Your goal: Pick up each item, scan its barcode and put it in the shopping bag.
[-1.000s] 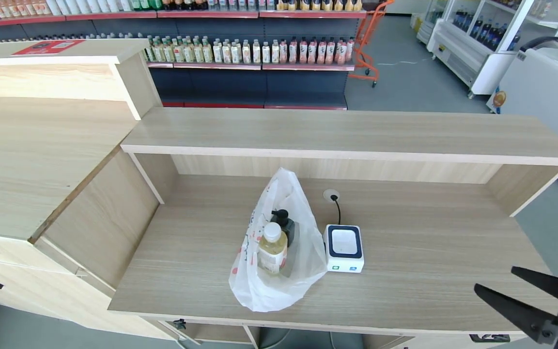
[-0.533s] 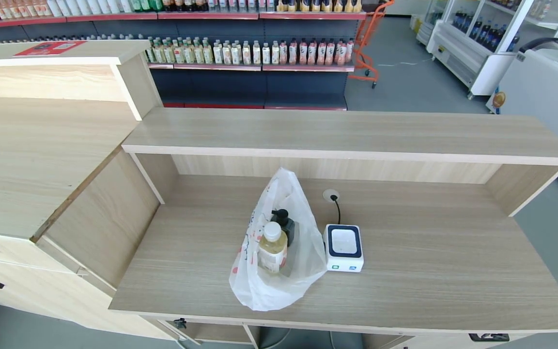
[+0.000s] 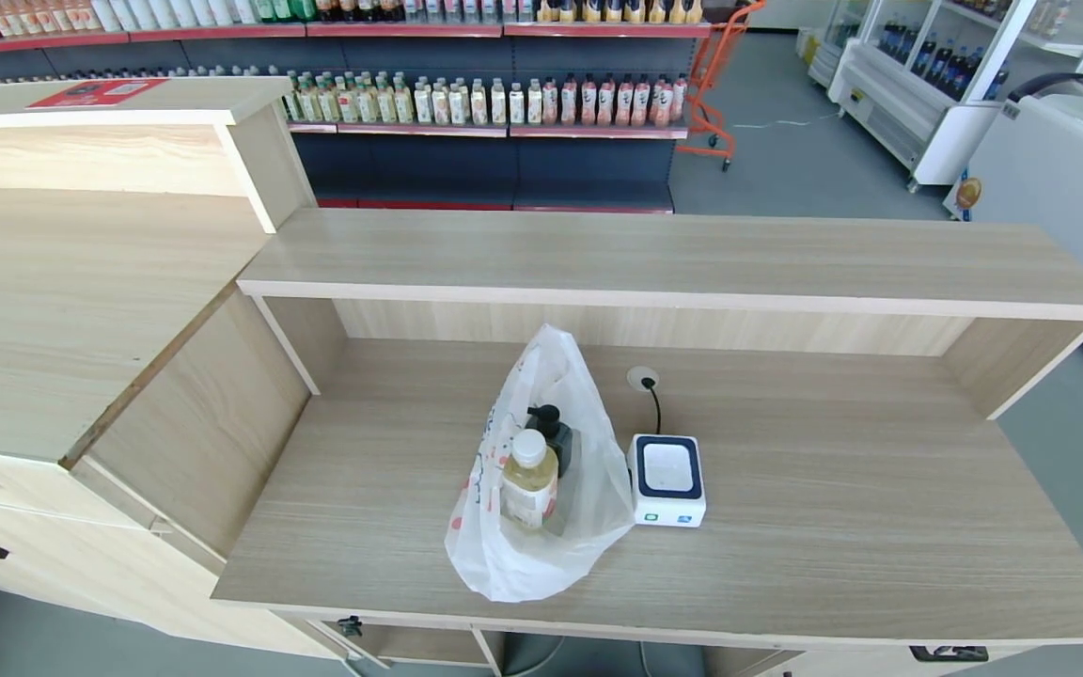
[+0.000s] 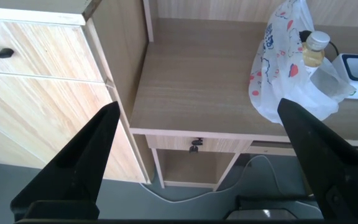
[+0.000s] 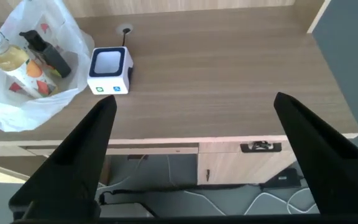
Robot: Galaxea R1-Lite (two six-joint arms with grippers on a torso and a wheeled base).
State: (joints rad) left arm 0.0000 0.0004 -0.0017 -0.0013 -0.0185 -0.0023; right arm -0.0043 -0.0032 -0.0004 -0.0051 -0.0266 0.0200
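Left claw (image 4: 197, 109) fingers wide apart; right claw (image 5: 194, 101) fingers wide apart

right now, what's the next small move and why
Probably park both arms and stop: the drink bottle and black pump bottle already stand in the shopping bag beside the scanner, and I see no loose item on the counter. The left hand and right hand hang open short of its front edge.
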